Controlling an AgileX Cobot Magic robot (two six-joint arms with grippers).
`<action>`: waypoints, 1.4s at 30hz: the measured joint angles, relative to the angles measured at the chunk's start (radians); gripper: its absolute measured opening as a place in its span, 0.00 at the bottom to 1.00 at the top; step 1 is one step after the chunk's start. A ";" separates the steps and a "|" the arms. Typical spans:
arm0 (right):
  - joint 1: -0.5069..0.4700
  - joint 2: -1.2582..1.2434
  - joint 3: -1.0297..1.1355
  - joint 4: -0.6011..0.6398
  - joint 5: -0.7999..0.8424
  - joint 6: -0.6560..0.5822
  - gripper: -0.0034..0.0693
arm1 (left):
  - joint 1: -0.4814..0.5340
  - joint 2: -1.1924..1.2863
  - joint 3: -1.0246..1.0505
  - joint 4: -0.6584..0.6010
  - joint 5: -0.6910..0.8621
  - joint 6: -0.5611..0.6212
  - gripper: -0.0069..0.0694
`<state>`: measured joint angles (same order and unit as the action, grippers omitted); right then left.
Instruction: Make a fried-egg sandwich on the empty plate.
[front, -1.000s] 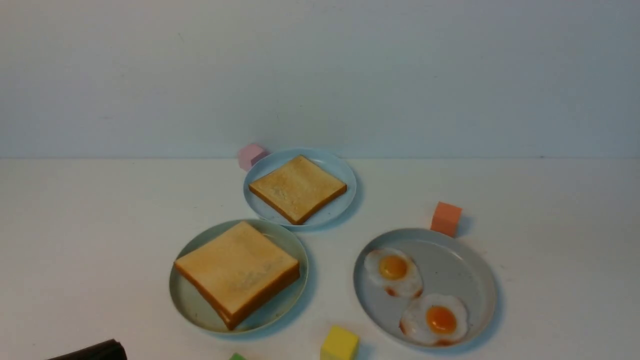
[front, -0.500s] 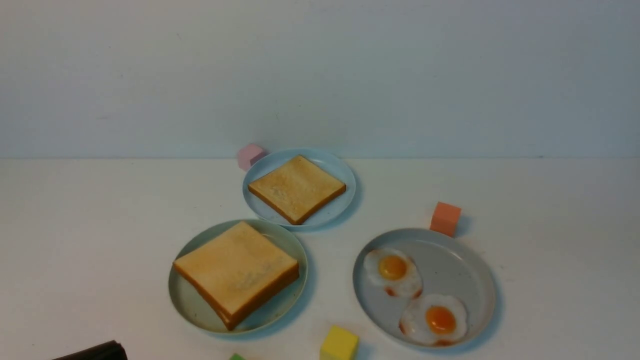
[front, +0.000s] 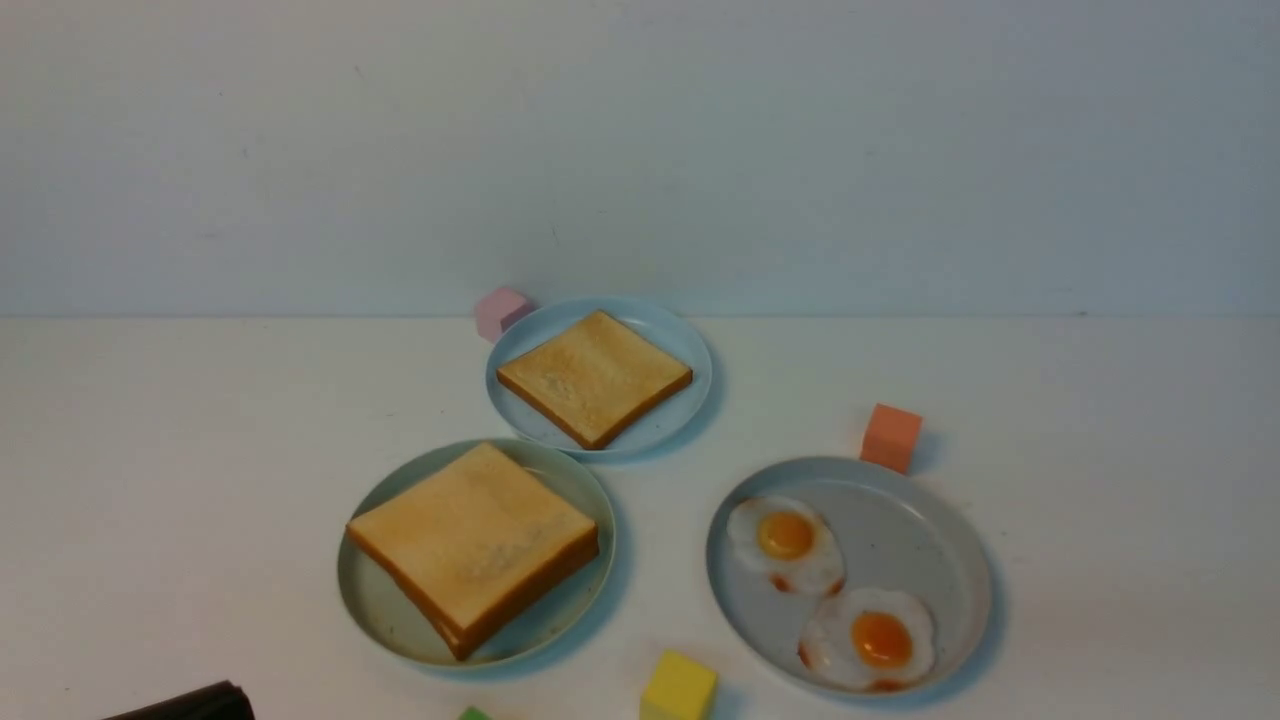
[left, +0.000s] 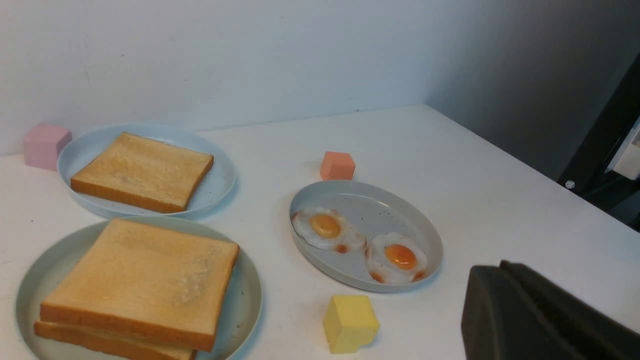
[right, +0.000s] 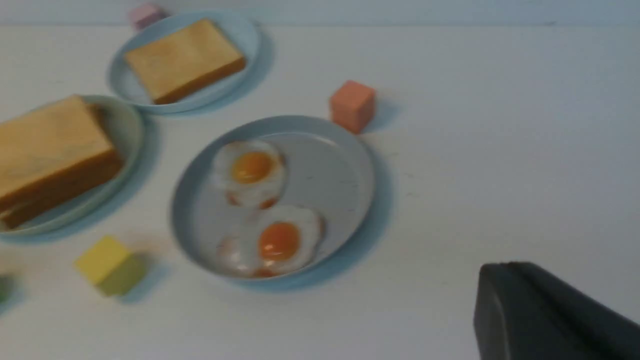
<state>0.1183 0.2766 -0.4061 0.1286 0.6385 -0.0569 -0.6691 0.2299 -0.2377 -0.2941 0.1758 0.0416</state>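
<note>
On the mint-green plate (front: 385, 620) lies the fried-egg sandwich (front: 475, 540), two thick toast slices stacked; what lies between them is hidden. The left wrist view shows both slices of the sandwich (left: 140, 280) on that plate (left: 245, 300). My left gripper (left: 495, 272) is shut with nothing in it, raised above the table at the near left (front: 190, 703), well away from the plates. My right gripper (right: 500, 270) is also shut and holds nothing; it hangs on the near right of the egg plate and is outside the front view.
A single toast slice (front: 595, 377) sits on the light-blue plate (front: 665, 335) at the back. Two fried eggs (front: 786, 540) (front: 870, 640) lie on the grey-blue plate (front: 930, 540). Pink (front: 500, 310), orange (front: 891, 436), yellow (front: 680, 688) and green (front: 474, 713) blocks stand around.
</note>
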 joint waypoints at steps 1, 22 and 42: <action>-0.028 -0.053 0.083 0.015 -0.066 -0.036 0.03 | 0.000 0.000 0.000 0.000 0.000 0.000 0.07; -0.136 -0.287 0.424 -0.034 -0.249 -0.039 0.03 | 0.000 0.000 0.000 0.000 0.001 0.000 0.09; -0.136 -0.287 0.424 -0.039 -0.249 -0.038 0.04 | 0.004 -0.001 0.015 0.022 -0.024 0.000 0.10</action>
<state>-0.0181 -0.0100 0.0175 0.0898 0.3895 -0.0948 -0.6647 0.2288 -0.2225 -0.2717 0.1520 0.0416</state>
